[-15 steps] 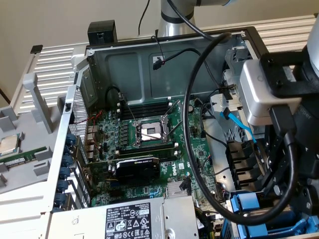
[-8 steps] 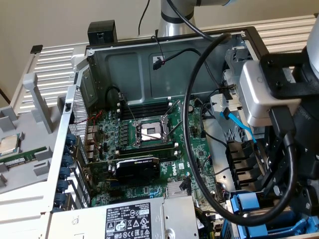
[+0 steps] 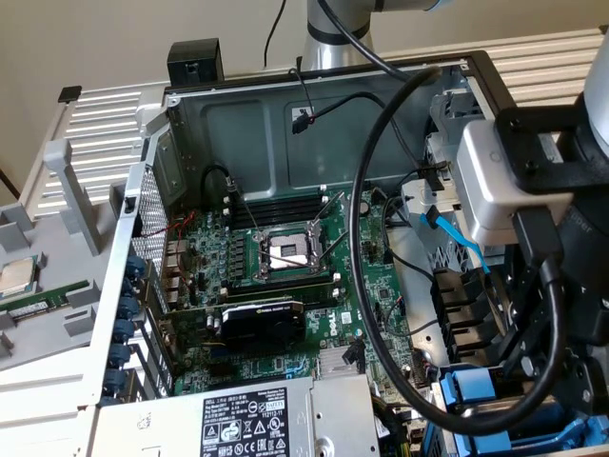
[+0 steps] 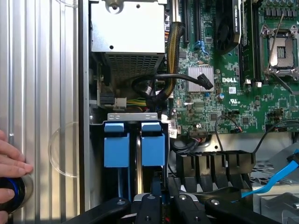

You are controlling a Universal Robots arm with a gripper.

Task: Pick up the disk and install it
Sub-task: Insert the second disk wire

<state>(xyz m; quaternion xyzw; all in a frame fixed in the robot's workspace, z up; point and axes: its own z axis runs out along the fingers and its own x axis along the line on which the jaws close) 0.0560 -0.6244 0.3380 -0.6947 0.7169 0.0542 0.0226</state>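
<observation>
Gripper [image 4: 158, 189], jaws narrow, sits at the disk [image 4: 153, 144] beside the motherboard [image 4: 233, 93]. The disk is likely dense, rigid and shock-sensitive; it is best held by its blue frame edges.

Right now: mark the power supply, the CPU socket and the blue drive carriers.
power supply [image 3: 252, 419], exterior view, on its printed label
CPU socket [image 3: 288, 252], exterior view, on the open socket's middle
blue drive carriers [image 4: 117, 148], wrist view, on the face of one blue carrier
</observation>
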